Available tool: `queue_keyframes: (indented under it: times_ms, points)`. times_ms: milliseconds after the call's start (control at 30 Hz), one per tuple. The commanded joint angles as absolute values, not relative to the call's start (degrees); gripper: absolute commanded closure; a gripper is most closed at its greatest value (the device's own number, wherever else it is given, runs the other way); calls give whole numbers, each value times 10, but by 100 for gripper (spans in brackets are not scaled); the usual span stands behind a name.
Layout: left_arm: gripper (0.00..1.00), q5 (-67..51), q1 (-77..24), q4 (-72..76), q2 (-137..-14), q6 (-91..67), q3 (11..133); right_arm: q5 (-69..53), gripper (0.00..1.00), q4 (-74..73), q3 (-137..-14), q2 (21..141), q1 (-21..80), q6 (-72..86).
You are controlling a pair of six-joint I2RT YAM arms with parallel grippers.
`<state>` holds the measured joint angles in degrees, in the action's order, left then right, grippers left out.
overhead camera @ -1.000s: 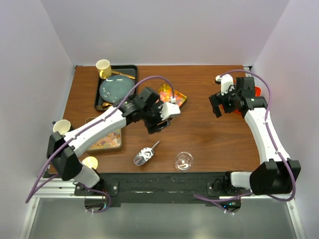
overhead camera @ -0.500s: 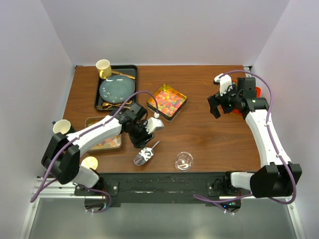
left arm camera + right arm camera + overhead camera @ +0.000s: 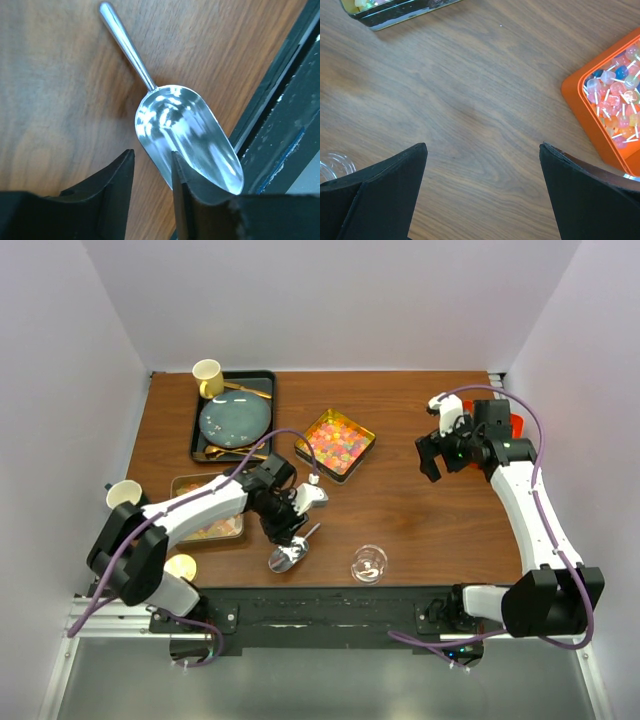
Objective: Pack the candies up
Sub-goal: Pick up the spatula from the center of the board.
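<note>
We count three trays (image 3: 358, 461) of candies (image 3: 335, 442), one metal scoop (image 3: 185, 130) and one clear dish (image 3: 368, 564). We also count two pale cups (image 3: 207, 375).

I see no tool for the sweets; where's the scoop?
Top view: the scoop lies by the table's front edge, left of centre, just under the left hand and left of a clear cup.
</note>
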<state>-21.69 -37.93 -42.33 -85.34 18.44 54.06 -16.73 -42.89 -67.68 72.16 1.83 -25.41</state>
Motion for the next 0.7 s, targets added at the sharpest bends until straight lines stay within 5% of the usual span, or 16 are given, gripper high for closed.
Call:
queue_keyframes:
  times_ms: [0, 167, 400, 667]
  points:
    - [62, -231, -378, -412, -882, 177, 542, -195, 2, -423, -678, 720, 19, -242]
    - [70, -238, -378, -397, -888, 181, 532, -201, 2, -423, -676, 721, 22, -243]
    - [100, -255, -377, -386, -903, 208, 534, -248, 6, -427, -655, 717, 54, -259]
    - [100, -316, -369, -427, -861, 290, 573, -381, 7, -440, -655, 695, 147, -346]
